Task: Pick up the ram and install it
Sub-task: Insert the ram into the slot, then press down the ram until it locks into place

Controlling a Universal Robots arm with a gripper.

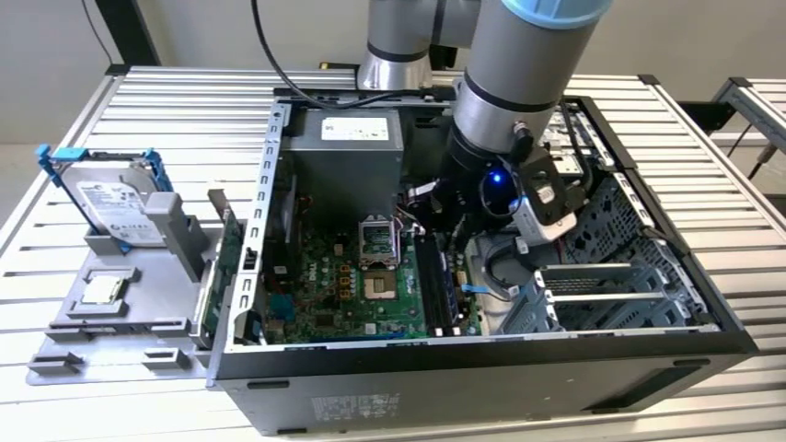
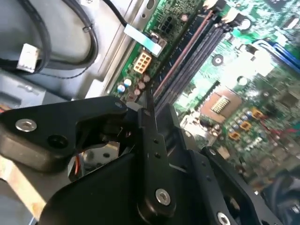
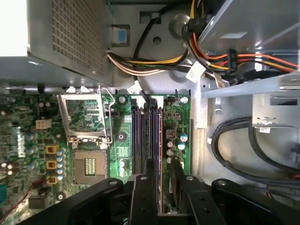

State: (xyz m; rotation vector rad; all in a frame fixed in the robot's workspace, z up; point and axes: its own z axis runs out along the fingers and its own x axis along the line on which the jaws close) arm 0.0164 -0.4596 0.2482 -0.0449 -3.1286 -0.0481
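In the exterior view, the hard drive (image 1: 114, 204) sits at frame left. At centre, the gripper (image 1: 457, 241) is down in the computer case (image 1: 491, 368). Its open fingers (image 3: 150, 187) hang over the ram (image 3: 153, 136), whose long axis lies along the memory slots (image 3: 138, 136).

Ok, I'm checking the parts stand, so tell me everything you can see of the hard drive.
The hard drive is a flat silver metal box with a white label on its face, framed by a blue plastic bracket. It stands on edge, leaning back, in a grey holder on the slatted table, outside the computer case on the exterior view's left. Only bracket and holder touch it.
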